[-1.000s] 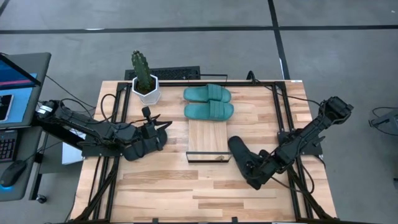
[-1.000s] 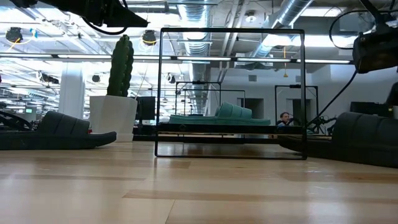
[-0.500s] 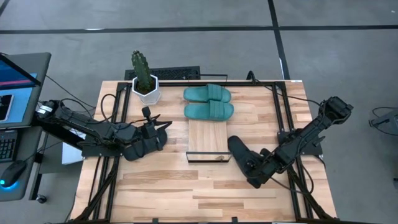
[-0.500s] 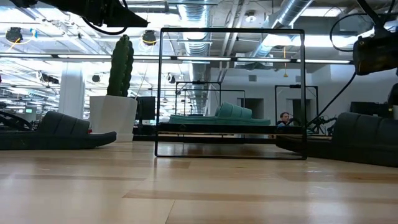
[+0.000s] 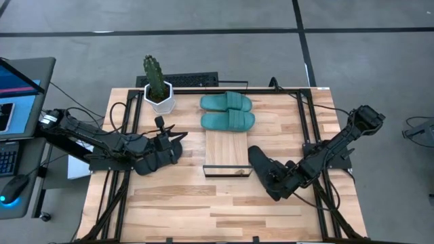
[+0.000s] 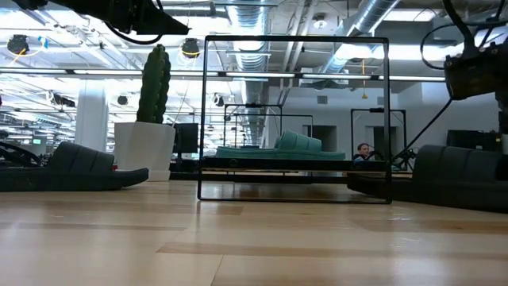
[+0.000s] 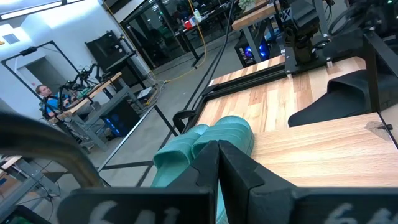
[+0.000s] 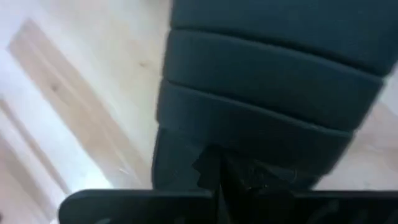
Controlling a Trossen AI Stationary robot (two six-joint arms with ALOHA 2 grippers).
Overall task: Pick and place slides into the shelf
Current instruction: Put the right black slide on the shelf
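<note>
Right gripper point(image 5: 273, 184) sits low over the table point(image 5: 169, 203), just right of the shelf's near end, its fingers point(image 8: 214, 171) pressed together on the strap of a black slide point(image 5: 260, 167). In the right wrist view that ribbed strap fills the frame right at the fingertips. In the low view the slide's sole lies at table level, though whether it touches the wood I cannot tell. Its heel end points toward the shelf point(image 5: 227, 150), just beside the wire frame.

Shelf holds two teal slides point(image 5: 226, 111) side by side at its far end; the nearer half of the plank is bare wood.

Left gripper point(image 5: 178, 144) waits left of the shelf, fingers point(image 7: 214, 165) shut and holding nothing, above the second black slide point(image 6: 71, 167), which lies flat on the table on the left side. The left wrist view looks past the shut fingers to the teal pair on the shelf.

Cactus point(image 5: 154, 76) in a white pot point(image 5: 160, 99) stands at the far left corner, near the teal slides.
</note>
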